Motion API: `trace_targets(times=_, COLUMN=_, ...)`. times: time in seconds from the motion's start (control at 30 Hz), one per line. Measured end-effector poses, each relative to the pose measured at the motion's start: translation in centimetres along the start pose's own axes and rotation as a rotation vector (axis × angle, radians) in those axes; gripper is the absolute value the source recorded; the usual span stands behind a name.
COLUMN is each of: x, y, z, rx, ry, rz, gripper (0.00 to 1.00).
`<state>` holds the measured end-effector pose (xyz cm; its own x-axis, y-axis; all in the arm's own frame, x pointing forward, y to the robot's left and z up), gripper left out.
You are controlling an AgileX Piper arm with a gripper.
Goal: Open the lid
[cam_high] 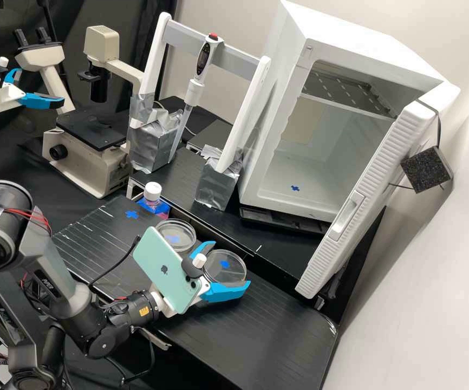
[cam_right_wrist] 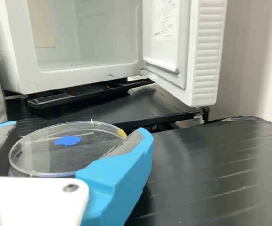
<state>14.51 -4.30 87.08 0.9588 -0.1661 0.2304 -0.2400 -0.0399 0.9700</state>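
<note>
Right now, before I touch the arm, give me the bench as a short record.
gripper: around near dish, gripper at
grip_contact: cannot tell
near_dish: clear, round, blue mark
near_dish_lid: cannot tell if seated
other_dish: clear, round, beside near dish, also blue-marked
bottle: white cap, beyond other dish
cabinet: white, door open
pipette: upright, on white stand
microscope: beige, behind bench

Two dishes (cam_high: 235, 277), one bottle (cam_high: 152, 192), one pipette (cam_high: 194, 90), one microscope (cam_high: 85, 168), one phone (cam_high: 161, 264), one cabinet (cam_high: 353, 46) — seemingly four blue crosses (cam_high: 131, 214).
</note>
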Motion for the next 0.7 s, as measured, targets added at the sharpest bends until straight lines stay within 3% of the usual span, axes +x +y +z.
trace_targets(times=0.13, x=0.04, y=-0.08, z=-0.08, rx=-0.018, ry=0.004, rz=-0.003, gripper=0.00)
trace_targets(times=0.7, x=0.45, y=-0.69, z=-0.06, rx=-0.024, ry=0.002, rz=-0.024, gripper=0.00)
